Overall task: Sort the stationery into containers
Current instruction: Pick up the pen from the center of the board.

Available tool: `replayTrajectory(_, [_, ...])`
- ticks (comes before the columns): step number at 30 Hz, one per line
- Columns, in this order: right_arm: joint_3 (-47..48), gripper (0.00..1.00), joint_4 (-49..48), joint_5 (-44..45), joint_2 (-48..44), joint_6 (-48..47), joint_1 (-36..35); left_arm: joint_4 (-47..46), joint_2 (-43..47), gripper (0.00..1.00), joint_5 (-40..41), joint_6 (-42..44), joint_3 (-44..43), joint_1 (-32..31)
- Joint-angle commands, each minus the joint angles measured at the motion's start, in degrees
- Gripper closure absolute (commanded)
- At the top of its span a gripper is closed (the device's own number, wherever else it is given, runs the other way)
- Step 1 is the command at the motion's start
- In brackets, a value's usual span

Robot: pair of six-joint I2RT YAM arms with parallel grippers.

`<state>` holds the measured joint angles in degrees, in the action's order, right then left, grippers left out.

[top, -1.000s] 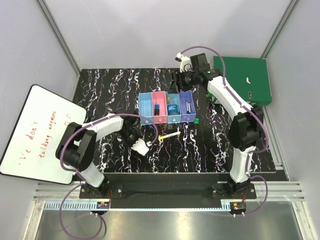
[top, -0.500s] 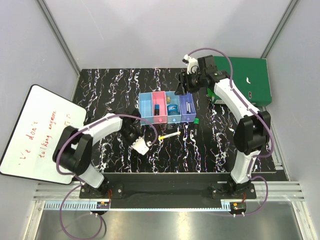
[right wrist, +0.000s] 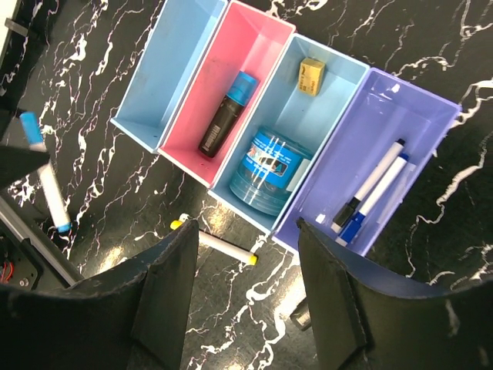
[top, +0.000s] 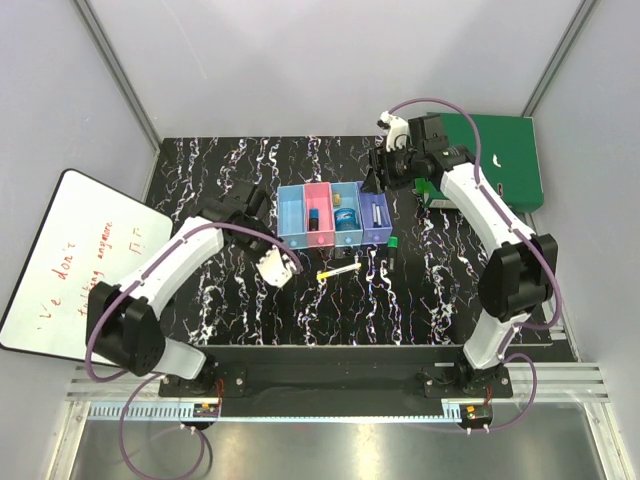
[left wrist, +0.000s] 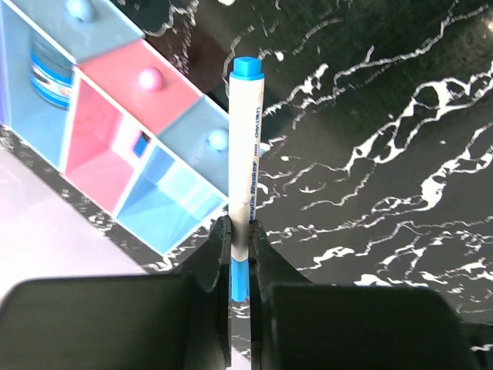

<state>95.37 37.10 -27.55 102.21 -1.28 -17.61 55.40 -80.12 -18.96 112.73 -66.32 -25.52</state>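
My left gripper [left wrist: 240, 231] is shut on the blue-capped white marker [left wrist: 246, 146] and holds it off the table, just left of and nearer than the empty light blue end bin [right wrist: 166, 73] of the containers [top: 292, 215]. The right wrist view also shows that marker [right wrist: 48, 185]. My right gripper [right wrist: 246, 231] hangs open above the bins' near edge, holding nothing. The pink bin holds a dark marker [right wrist: 227, 116]. The second light blue bin holds a round blue object [right wrist: 273, 169] and a small yellow piece [right wrist: 310, 75]. Two markers [right wrist: 373, 189] lie in the purple bin. A yellow-and-white pen [top: 338, 270] and a green-capped dark marker [top: 394, 248] lie on the table in front of the bins.
A whiteboard with red writing [top: 80, 260] leans off the table's left edge. A big green folder [top: 490, 155] lies at the back right, behind my right arm. Grey walls close in the back and both sides.
My left gripper has closed on the blue-capped marker and carried it up and back toward the bins' left end. My right arm has drifted right, with its jaws unchanged.
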Motion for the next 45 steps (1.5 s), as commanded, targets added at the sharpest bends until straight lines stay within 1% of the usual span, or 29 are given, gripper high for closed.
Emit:
replayTrajectory(1, [-0.62, 0.37, -0.89, 0.57, -4.04, -0.74, 1.26, -1.52, -4.69, 1.00, -0.73, 24.11, -4.77, 2.49])
replayTrajectory(8, [-2.82, 0.38, -1.15, 0.22, -5.45, -0.48, 2.84, -5.12, -15.40, 1.00, -3.01, 33.42, -15.84, 6.18])
replayTrajectory(13, [-3.09, 0.37, -1.24, 0.04, -5.80, -0.39, 3.37, -5.74, -19.63, 1.00, -6.35, 41.77, -21.12, 7.67])
replayTrajectory(15, [-2.91, 0.37, -1.33, -0.05, -5.62, -0.30, 3.63, -6.26, -21.39, 1.00, -7.75, 42.13, -22.61, 7.85])
replayTrajectory(19, [-3.17, 0.37, -1.59, -0.05, -5.71, -0.04, 3.89, -6.70, -25.60, 1.00, -8.90, 42.14, -28.23, 7.59])
replayTrajectory(22, [-3.61, 0.37, -1.77, -0.13, -6.06, 0.05, 4.25, -6.88, -27.63, 1.00, -9.43, 41.96, -30.26, 7.68])
replayTrajectory(30, [-4.84, 0.37, -2.21, -0.40, -6.94, 0.40, 4.95, -9.34, -28.52, 1.00, -9.07, 41.87, -28.16, 8.90])
replayTrajectory(34, [-4.93, 0.37, -2.21, -1.45, -7.03, 0.93, 5.21, -12.15, -24.93, 1.00, -11.09, 41.87, -22.47, 9.26])
replayTrajectory(35, [-5.02, 0.36, -2.47, -3.28, -6.94, 1.97, 5.21, -14.68, -24.04, 1.00, -12.84, 41.87, -21.31, 9.26])
replayTrajectory(36, [-5.02, 0.36, -2.47, -5.30, -6.77, 3.55, 5.21, -16.79, -23.25, 1.00, -14.16, 41.87, -18.34, 9.26])
replayTrajectory(37, [-5.02, 0.36, -2.39, -7.76, -5.98, 4.43, 5.30, -19.77, -20.98, 1.00, -15.74, 41.70, -16.31, 9.26])
replayTrajectory(38, [-5.02, 0.35, -2.91, -12.74, -5.45, 5.57, 5.21, -24.59, -20.00, 1.00, -18.63, 41.09, -14.64, 9.26])
replayTrajectory(41, [-5.02, 0.32, -5.54, -19.45, -2.99, 10.15, 4.95, -29.36, -16.31, 1.00, -23.73, 39.77, -10.50, 9.17])
replayTrajectory(43, [-3.36, 0.31, -6.34, -21.13, -0.80, 11.56, 4.69, -33.58, -13.85, 1.00, -26.11, 38.89, -6.11, 9.17])
replayTrajectory(44, [-2.57, 0.31, -6.60, -23.23, -0.09, 11.74, 4.25, -38.30, -13.14, 1.00, -28.74, 38.28, -4.53, 9.17])
replayTrajectory(45, [-0.99, 0.30, -6.78, -24.29, 0.61, 12.17, 4.07, -40.96, -12.09, 1.00, -30.16, 37.75, -1.64, 9.17])
